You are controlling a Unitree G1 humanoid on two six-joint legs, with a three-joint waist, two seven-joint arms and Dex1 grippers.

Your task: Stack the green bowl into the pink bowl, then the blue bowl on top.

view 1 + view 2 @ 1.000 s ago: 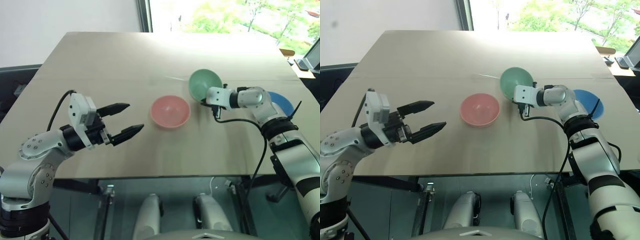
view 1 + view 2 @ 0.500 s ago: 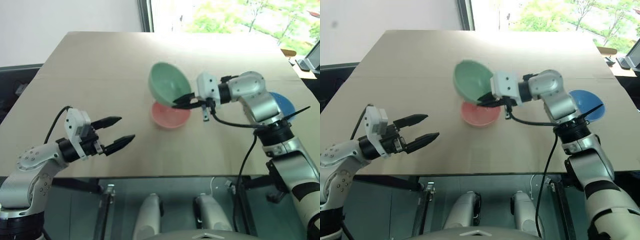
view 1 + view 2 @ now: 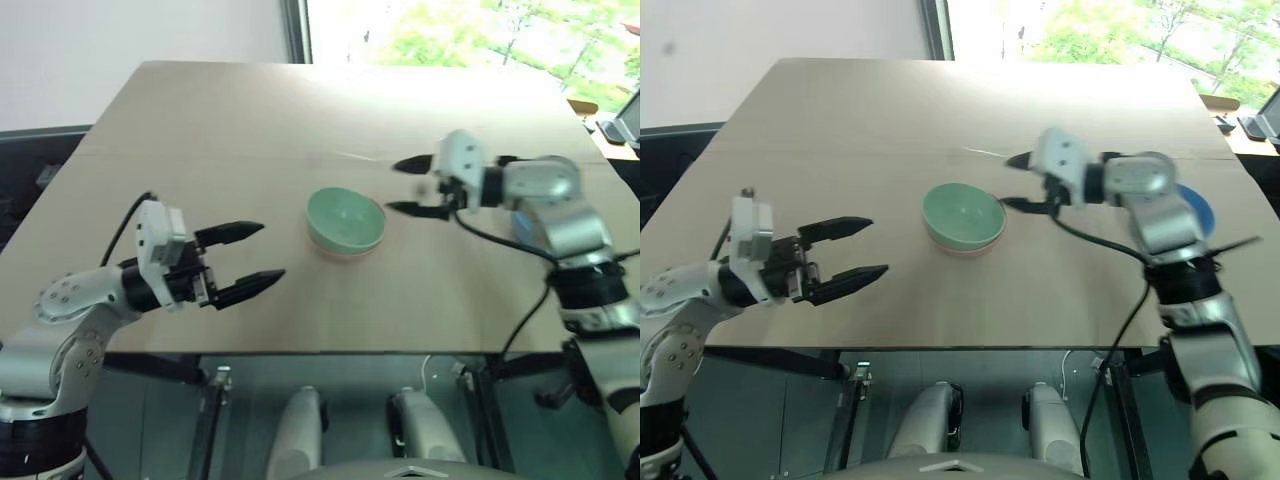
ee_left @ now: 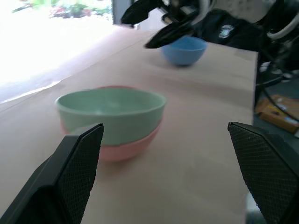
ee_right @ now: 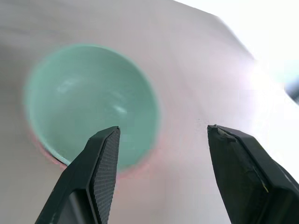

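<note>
The green bowl (image 3: 345,217) sits upright, nested inside the pink bowl (image 4: 126,147), at the middle of the table. Just a pink rim shows beneath it. My right gripper (image 3: 393,186) hovers just right of this stack, open and empty, its fingers pointing at the bowls without touching them. In the right wrist view the green bowl (image 5: 91,105) lies beyond the spread fingers. The blue bowl (image 4: 183,50) stands alone at the right side of the table, partly behind my right arm. My left gripper (image 3: 272,250) is open and empty, left of the stack near the front edge.
The tan table (image 3: 200,130) runs back to a bright window. Its front edge lies just below my left gripper. Some items (image 3: 610,125) sit past the table's far right corner.
My right gripper carried the green bowl left, over the pink bowl, set it inside, opened and drew back to the right. The left gripper stayed about where it was, open.
</note>
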